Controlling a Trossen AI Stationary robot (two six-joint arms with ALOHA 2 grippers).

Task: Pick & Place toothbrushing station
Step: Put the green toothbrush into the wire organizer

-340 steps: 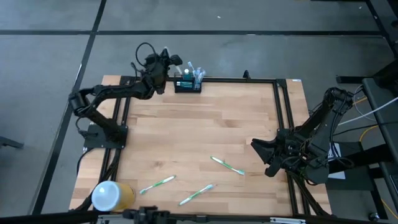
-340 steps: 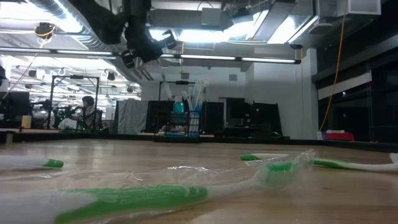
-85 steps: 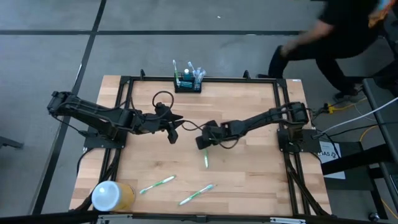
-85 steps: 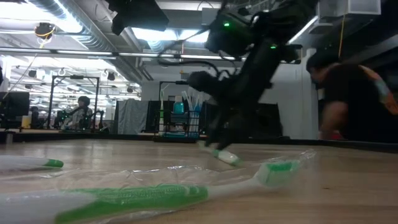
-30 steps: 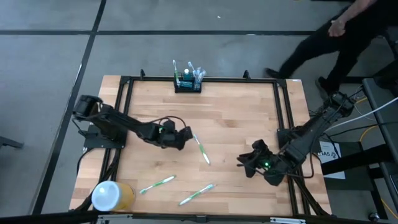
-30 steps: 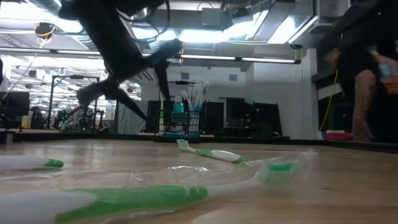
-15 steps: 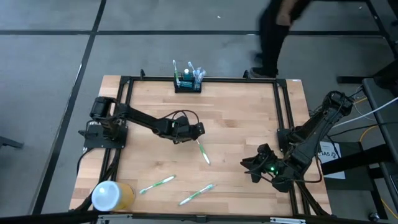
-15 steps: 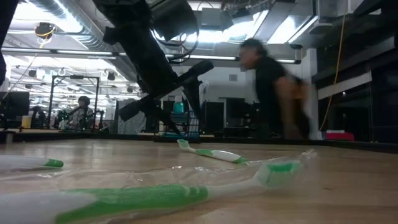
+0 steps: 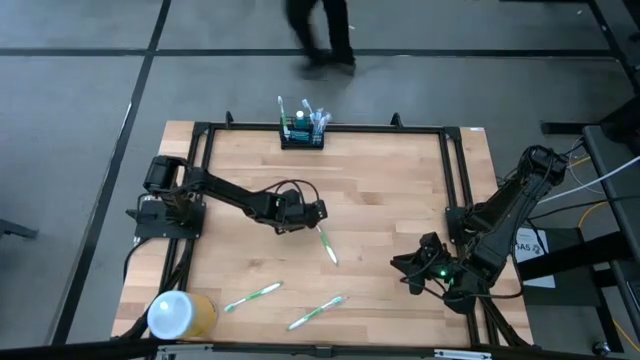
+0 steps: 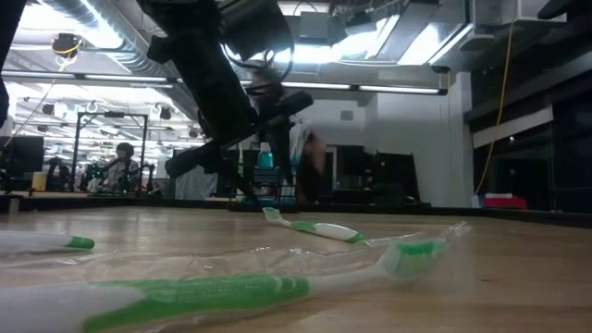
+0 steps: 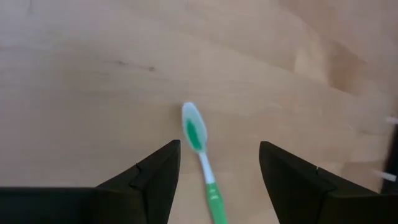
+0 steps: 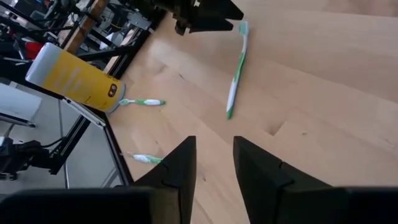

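On the wooden bench (image 9: 400, 190), the left tool (image 9: 318, 212) is held open over a toothbrush (image 9: 326, 243) head mid-bench; the rack (image 9: 302, 138) sits at the far edge; the right tool (image 9: 402, 266) is parked open.

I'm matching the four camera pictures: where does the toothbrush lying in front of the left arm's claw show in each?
High view: toothbrush mid-table, just beyond the left claw.
Low view: toothbrush lies flat at centre, below the arm.
Left wrist view: toothbrush between the open fingers.
Right wrist view: toothbrush far across the table.
Shared landmark: the left claw at its head.

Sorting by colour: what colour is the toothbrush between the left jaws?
Green and white toothbrush, left wrist view.
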